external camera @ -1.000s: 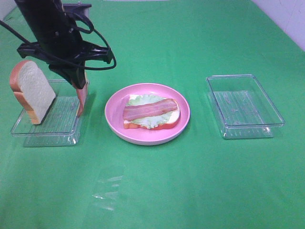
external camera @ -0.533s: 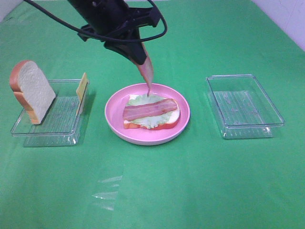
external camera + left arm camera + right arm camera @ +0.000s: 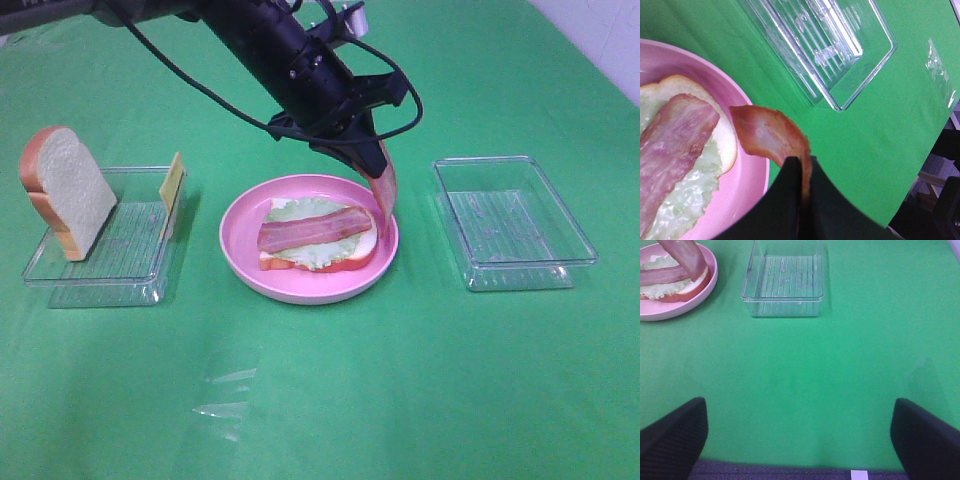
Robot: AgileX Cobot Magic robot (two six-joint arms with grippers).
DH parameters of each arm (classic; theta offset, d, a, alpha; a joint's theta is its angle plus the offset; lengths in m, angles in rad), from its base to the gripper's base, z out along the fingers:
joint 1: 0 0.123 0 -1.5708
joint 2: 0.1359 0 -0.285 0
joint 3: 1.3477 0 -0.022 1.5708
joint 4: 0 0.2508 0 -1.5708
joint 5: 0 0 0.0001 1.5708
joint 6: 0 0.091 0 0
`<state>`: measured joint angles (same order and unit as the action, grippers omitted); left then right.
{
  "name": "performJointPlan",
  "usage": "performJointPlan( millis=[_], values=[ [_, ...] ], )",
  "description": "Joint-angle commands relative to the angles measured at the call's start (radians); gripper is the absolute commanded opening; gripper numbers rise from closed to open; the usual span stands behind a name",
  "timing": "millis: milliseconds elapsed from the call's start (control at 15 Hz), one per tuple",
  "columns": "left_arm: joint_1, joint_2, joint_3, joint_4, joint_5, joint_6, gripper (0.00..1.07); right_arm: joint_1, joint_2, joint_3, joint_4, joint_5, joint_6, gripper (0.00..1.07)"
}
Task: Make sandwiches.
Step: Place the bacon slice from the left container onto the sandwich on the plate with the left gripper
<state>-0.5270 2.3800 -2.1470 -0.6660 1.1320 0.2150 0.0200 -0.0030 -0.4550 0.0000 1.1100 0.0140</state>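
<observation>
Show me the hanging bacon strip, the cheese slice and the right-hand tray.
hanging bacon strip (image 3: 384, 192), exterior high view, mid-strip.
cheese slice (image 3: 172, 195), exterior high view, its face.
right-hand tray (image 3: 495, 225), exterior high view, bare floor.

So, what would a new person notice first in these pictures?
The black left gripper, reaching across the middle, dangles a bacon strip at the right edge of the pink plate. On the plate lies an open sandwich; a bread slice leans in the left tray.
</observation>
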Motion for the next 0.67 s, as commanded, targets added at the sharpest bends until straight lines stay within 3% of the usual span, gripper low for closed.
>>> performJointPlan(
  millis=[67, 200, 400, 667],
  values=[
    [-0.009, 0.043, -0.023, -0.006, 0.022, -0.007, 0.00, 0.002, -0.030, 0.002, 0.005, -0.003, -0.006, 0.94],
    [-0.006, 0.058, -0.023, 0.046, 0.022, -0.009, 0.00, 0.002, -0.029, 0.002, 0.005, -0.003, -0.006, 0.94],
    [-0.006, 0.060, -0.023, 0.255, 0.022, -0.110, 0.00, 0.002, -0.029, 0.002, 0.005, -0.003, -0.006, 0.94],
    [-0.006, 0.060, -0.023, 0.390, 0.010, -0.206, 0.00, 0.002, -0.030, 0.002, 0.005, -0.003, -0.006, 0.94]
  ],
)
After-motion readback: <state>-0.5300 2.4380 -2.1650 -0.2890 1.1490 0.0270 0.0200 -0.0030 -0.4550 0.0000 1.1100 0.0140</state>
